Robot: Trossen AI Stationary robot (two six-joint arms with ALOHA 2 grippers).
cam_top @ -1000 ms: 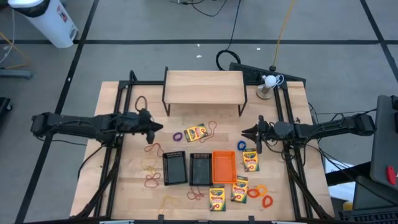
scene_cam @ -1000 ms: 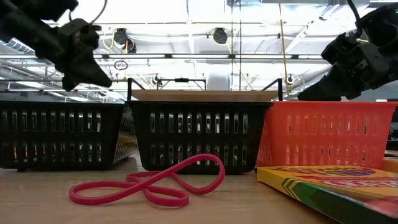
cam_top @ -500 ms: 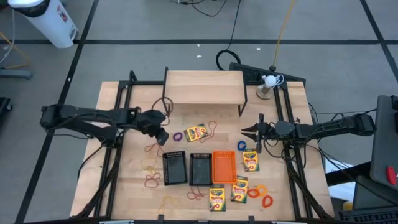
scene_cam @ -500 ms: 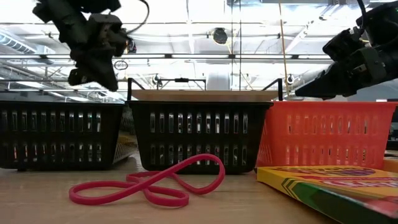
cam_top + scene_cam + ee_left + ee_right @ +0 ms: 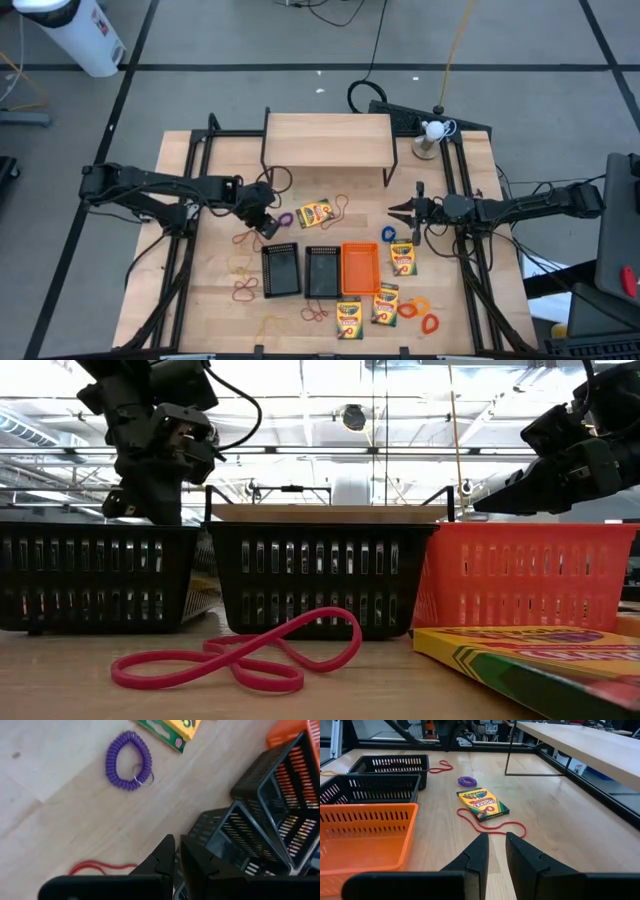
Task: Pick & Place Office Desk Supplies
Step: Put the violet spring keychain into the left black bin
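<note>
Crayon boxes lie on the wooden table: one (image 5: 314, 212) in the middle, others (image 5: 402, 257) (image 5: 385, 303) near the trays. Two black mesh trays (image 5: 280, 270) (image 5: 322, 272) and an orange one (image 5: 360, 268) stand side by side. A purple coil band (image 5: 286, 218) and red bands (image 5: 246, 238) (image 5: 245, 290) lie flat. My left gripper (image 5: 270, 228) hangs shut, slanting down, above the table between the purple coil (image 5: 128, 760) and the left black tray (image 5: 250, 830). My right gripper (image 5: 398, 210) waits at the right, level, fingers nearly together with nothing between them (image 5: 497, 842).
A light wooden shelf (image 5: 328, 140) on black legs stands at the back middle, and a white ball on a stand (image 5: 432, 132) at the back right. Orange and red bands (image 5: 415, 308) and a blue one (image 5: 388, 234) lie at the right. Bare wood lies at the near left.
My left gripper has moved a little down and toward the table's near side, beside the purple coil and the left black tray. It has also tipped from nearly level to slanting down. Its fingers have stayed shut.
</note>
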